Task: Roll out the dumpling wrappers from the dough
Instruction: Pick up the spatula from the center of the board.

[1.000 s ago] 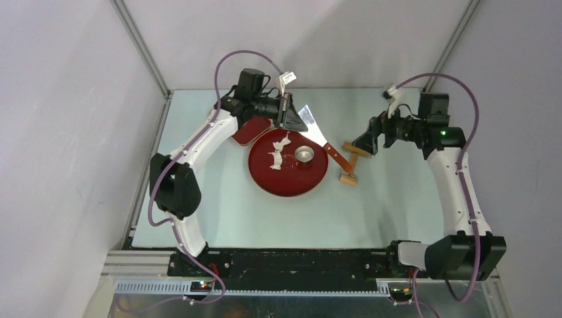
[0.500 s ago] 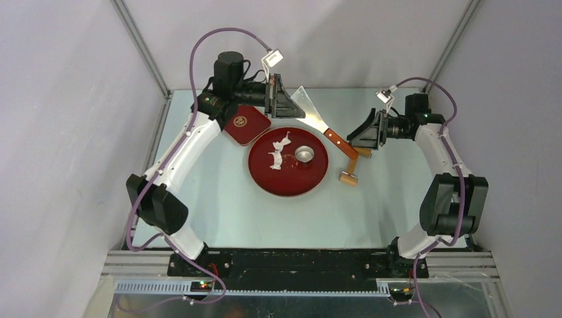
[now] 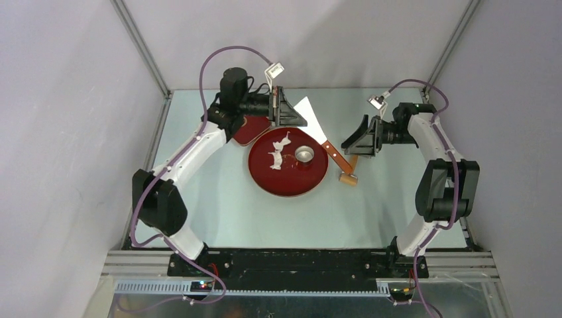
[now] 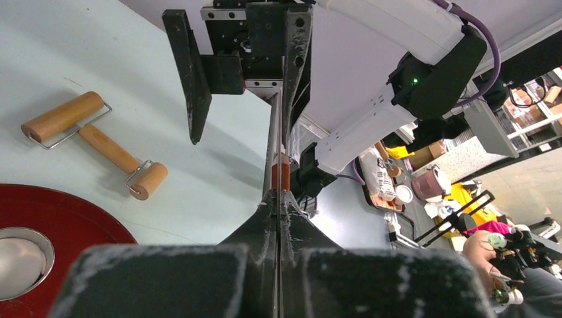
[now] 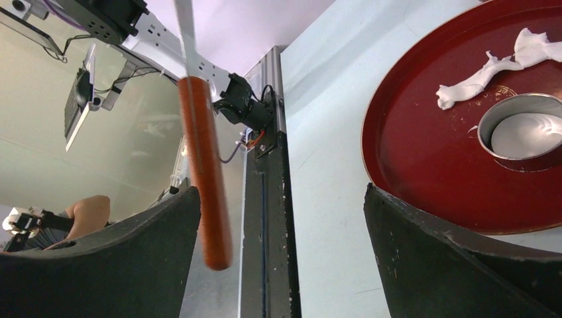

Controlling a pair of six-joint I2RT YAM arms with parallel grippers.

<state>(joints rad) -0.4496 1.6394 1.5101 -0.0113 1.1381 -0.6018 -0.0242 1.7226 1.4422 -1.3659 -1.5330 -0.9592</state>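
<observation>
My left gripper (image 3: 290, 116) is shut on the metal blade of a scraper (image 3: 310, 118), held edge-on in the left wrist view, where the jaws (image 4: 278, 199) pinch it flat. The scraper's orange-brown handle (image 5: 204, 179) hangs between the fingers of my open right gripper (image 5: 278, 192), close to the left finger. The right gripper (image 3: 354, 142) sits just right of the red tray (image 3: 265, 185). On the tray lie a ragged strip of dough (image 3: 278, 152) and a metal ring cutter (image 3: 305, 154). Flat white dough, a dumpling wrapper (image 5: 523, 132), fills the ring.
A wooden double-ended roller (image 3: 348, 176) lies on the table right of the tray, under the scraper handle. A small dark red lid (image 3: 248, 130) sits beneath the left arm behind the tray. Metal frame rails border the pale table.
The right arm folded up and its gripper slid left until its open fingers straddle the scraper handle. The left arm swung back, then forward again, keeping the blade.
</observation>
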